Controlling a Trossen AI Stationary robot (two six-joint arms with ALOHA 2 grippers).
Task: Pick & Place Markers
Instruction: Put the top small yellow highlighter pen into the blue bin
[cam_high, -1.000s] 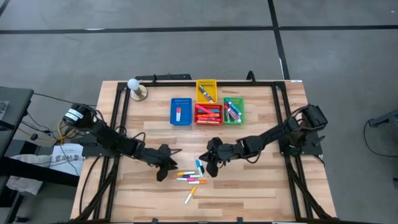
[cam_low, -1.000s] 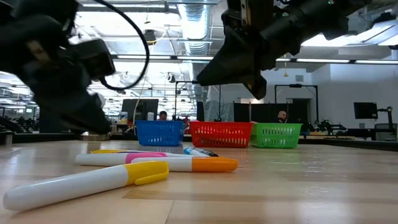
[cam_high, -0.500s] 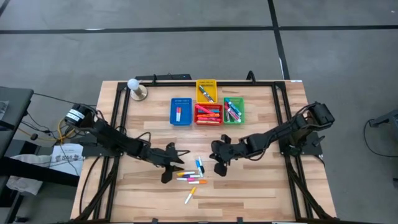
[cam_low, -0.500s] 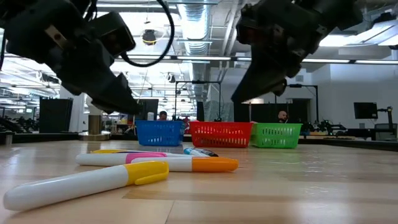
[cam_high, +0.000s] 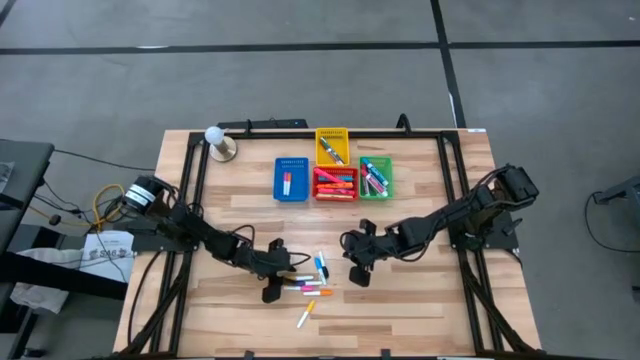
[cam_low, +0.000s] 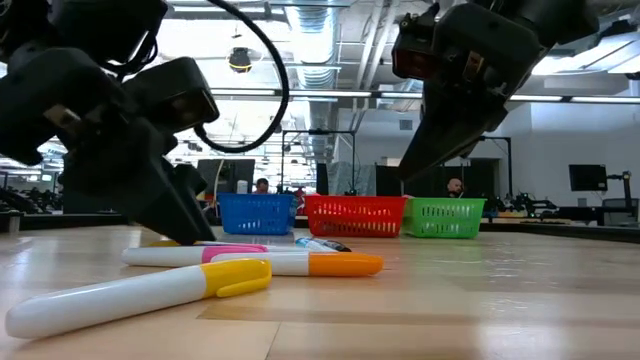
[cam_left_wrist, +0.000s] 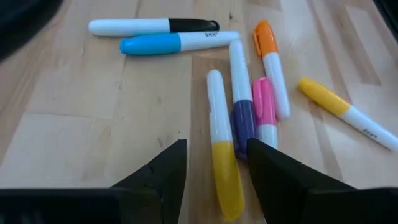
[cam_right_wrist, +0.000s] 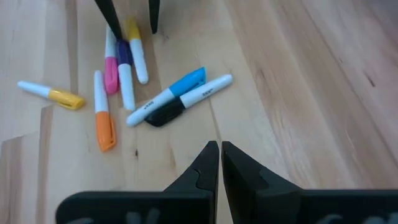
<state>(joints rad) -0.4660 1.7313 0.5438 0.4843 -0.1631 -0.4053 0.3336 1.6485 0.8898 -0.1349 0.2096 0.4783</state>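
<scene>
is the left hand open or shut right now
Open. In its wrist view the left hand shows its two fingers spread either side of the yellow-capped marker, not clamped on it.

White-barrelled markers on pale striped wood have yellow, purple, pink, orange, blue and black caps. Behind stand blue, red, yellow and green bins.
</scene>
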